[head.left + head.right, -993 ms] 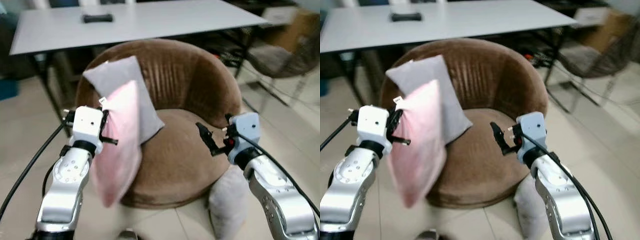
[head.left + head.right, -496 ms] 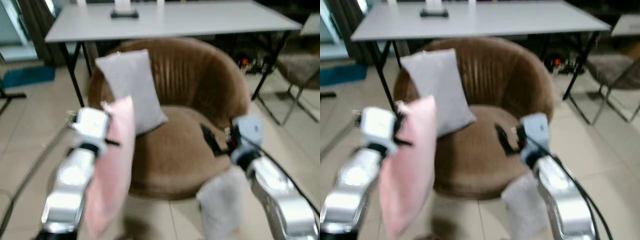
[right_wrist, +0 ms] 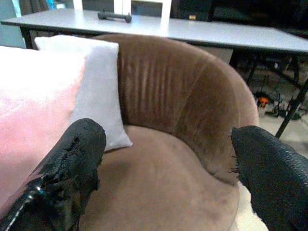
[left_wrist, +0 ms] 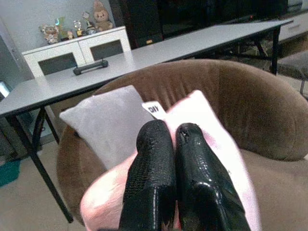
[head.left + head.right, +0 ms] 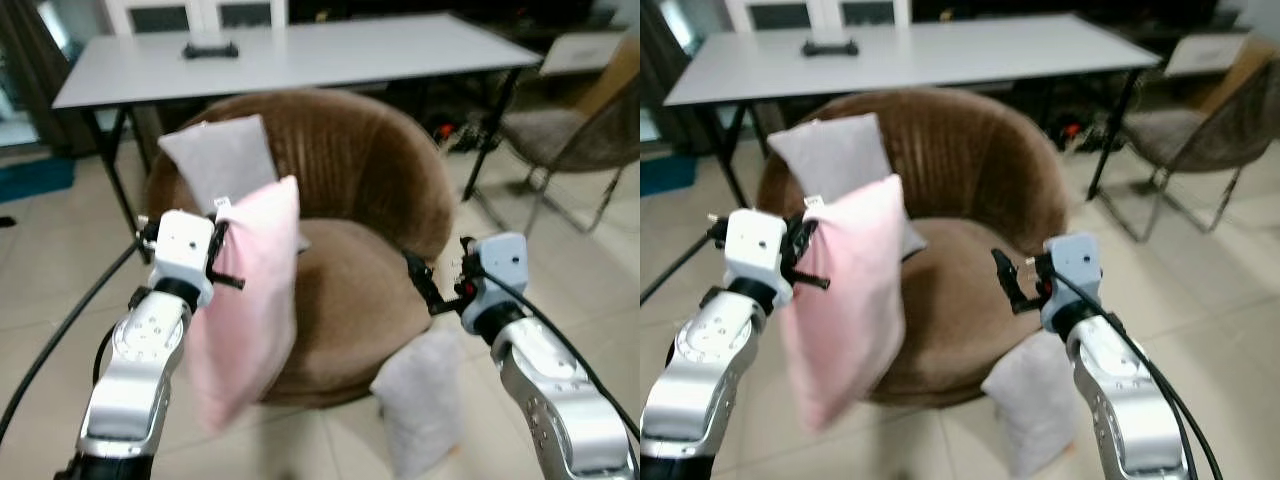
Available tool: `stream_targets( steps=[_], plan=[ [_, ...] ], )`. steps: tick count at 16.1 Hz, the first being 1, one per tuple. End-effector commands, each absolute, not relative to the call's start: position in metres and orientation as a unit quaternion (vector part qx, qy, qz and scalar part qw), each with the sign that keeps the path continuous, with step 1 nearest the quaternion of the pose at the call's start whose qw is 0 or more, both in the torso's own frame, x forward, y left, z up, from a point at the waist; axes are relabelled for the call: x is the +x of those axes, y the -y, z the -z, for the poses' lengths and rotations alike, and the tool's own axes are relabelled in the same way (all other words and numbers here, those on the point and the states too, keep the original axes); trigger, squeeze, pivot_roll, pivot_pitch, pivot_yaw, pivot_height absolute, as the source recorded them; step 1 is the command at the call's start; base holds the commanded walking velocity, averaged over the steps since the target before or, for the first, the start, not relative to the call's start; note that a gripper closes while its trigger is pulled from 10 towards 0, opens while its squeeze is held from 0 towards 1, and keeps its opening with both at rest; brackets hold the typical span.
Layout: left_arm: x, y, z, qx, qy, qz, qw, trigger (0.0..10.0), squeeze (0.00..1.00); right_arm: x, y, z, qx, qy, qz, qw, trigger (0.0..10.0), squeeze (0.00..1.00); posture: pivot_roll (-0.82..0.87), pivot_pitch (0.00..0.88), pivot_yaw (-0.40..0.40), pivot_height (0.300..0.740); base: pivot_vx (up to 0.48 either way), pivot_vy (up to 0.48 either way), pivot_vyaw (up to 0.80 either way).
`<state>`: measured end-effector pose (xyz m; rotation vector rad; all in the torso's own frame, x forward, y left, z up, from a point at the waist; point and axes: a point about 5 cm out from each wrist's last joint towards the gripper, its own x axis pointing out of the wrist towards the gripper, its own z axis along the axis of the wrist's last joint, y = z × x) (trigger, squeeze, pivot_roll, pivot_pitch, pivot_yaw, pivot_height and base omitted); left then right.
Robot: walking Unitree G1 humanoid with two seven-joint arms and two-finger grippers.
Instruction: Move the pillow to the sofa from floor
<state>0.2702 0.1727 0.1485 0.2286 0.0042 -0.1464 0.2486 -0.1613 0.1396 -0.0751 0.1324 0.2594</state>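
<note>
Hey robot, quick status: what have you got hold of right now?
Left gripper shut on pink pillow, held up beside brown chair. Right gripper open, over seat. Grey pillow already on chair; another on floor.

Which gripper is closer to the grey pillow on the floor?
Right. The right gripper hangs open well above the grey floor pillow; the left gripper, shut on the pink pillow, is across the chair.

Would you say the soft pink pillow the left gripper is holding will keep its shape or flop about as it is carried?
Probably floppy: the soft pink pillow hangs down from the left gripper, which is pinched shut on its top edge. It seems light, since that one pinch holds it. It may swing, as its lower end hangs free before the round brown velvet chair.
</note>
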Motion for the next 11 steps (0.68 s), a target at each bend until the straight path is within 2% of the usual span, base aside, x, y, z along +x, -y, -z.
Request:
stream_targets(
  steps=[1,11],
  plan=[
    [0.2720,-0.1719,-0.1598,0.114,0.026,0.080,0.990,10.0,0.00,0.2499,0.1600,-0.1414,-0.039,-0.060,-0.131,0.989,10.0,0.00,0.02,0.000,0.027,0.740,0.379,0.000,0.00],
    [0.2713,-0.1724,-0.1602,0.116,0.028,0.088,0.989,10.0,0.00,0.2501,0.1602,-0.1408,-0.037,-0.061,-0.130,0.989,10.0,0.00,0.02,0.000,0.031,0.740,0.377,0.000,0.00]
  ],
)
